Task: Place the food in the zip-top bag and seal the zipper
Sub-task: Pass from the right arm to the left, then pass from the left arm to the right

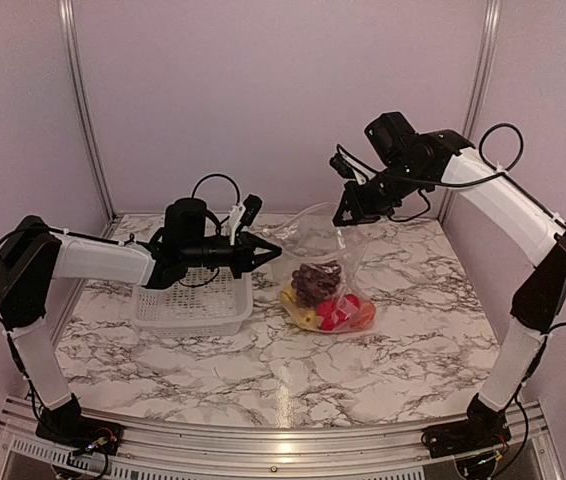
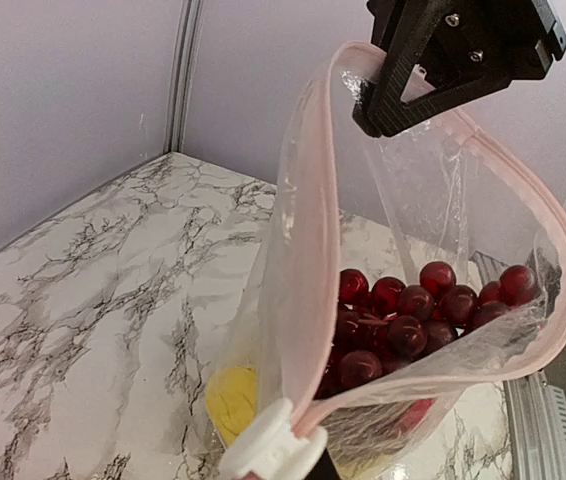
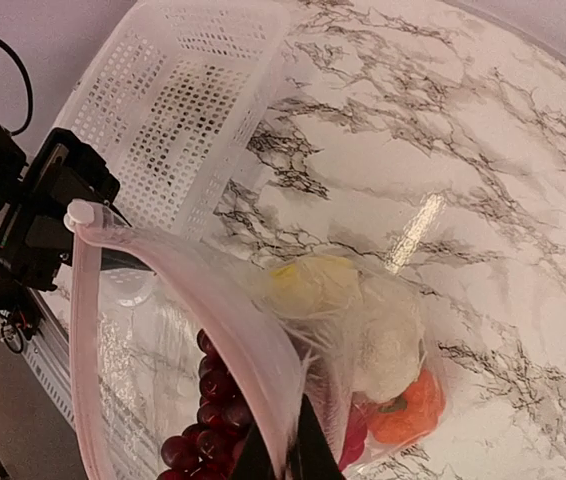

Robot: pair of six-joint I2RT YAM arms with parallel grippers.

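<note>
Zip-top bag (image 1: 318, 240) is held up by its top edge over the table (image 1: 413, 330), and its bottom seems to be resting on the marble. The food (image 1: 315, 283) is seen inside it: dark grapes (image 2: 403, 310) on top, with yellow, red and orange pieces under them. The left gripper (image 1: 266, 248) is closed on the zipper (image 2: 303, 250) at the end where the white slider (image 2: 263, 445) sits. The right gripper (image 1: 343, 218) is pinched shut on one side of the same strip, partway along. The mouth is spread wide open, like a loop.

Things could go wrong from here. The thin strip could be pulled out of the right gripper if the slider is dragged too hard; then the bag could flop over and food could be spilled. The slider could get stuck if the two sides of the strip are not brought flat together first, or if crinkly plastic is caught in it.

The table is white marble with grey veins, smooth and a bit shiny, so dropped round food could be rolled away. A white basket (image 1: 188, 318) with holes is set just beside the bag, on the left. Plain pale walls (image 1: 283, 100) are seen around the table, with metal posts (image 1: 81, 100) in the back corners and a metal rail (image 1: 283, 440) along the near edge
</note>
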